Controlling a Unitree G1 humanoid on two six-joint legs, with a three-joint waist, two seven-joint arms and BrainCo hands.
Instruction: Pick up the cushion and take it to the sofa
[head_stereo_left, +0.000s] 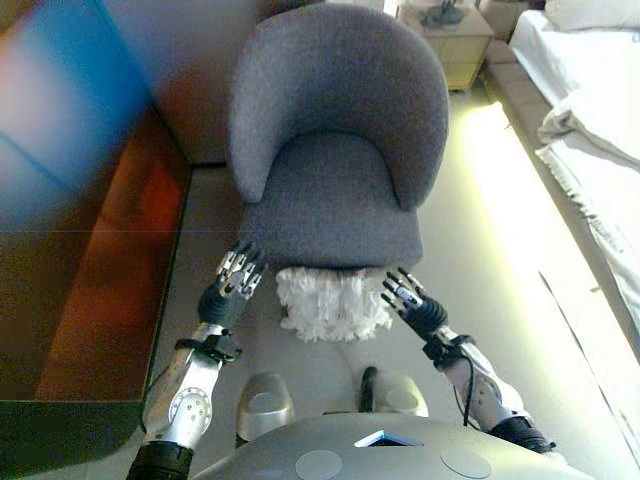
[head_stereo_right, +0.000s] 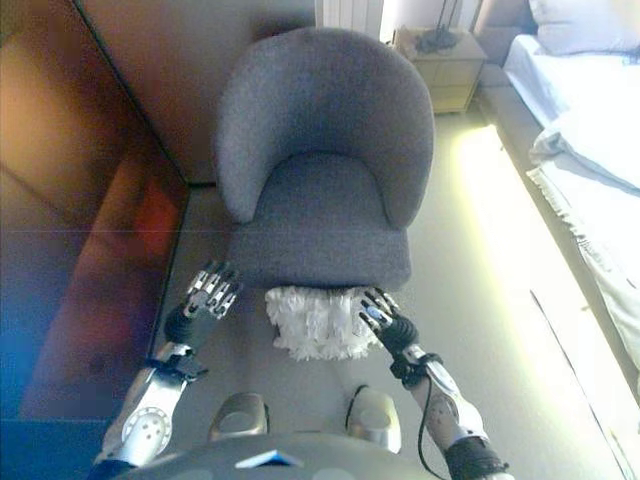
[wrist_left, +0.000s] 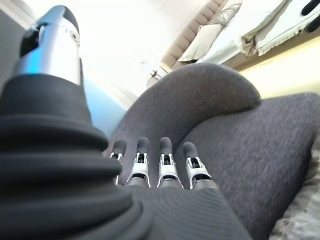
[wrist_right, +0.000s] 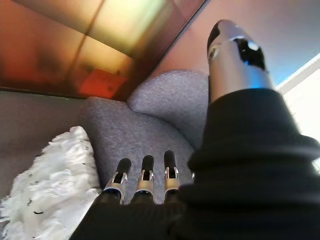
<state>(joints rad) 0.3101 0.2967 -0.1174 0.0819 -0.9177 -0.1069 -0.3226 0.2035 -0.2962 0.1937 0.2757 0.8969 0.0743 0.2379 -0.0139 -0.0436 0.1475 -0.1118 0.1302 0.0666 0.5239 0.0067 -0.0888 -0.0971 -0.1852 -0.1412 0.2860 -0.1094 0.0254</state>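
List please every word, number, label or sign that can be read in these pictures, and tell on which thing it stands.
None: no view shows readable text.
The grey chair, the white fluffy cushion on the floor before it, the bedside cabinet and the bed carry no visible print.
The left hand and right hand, both open beside the cushion, show no label.

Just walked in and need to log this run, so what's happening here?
The humanoid stands facing a grey armchair, with a fluffy white cushion lying on the floor against the chair's front edge. Its left hand and right hand hang on either side of the cushion, fingers straight, holding nothing. The cushion has not been picked up yet. A bed lies to the right.
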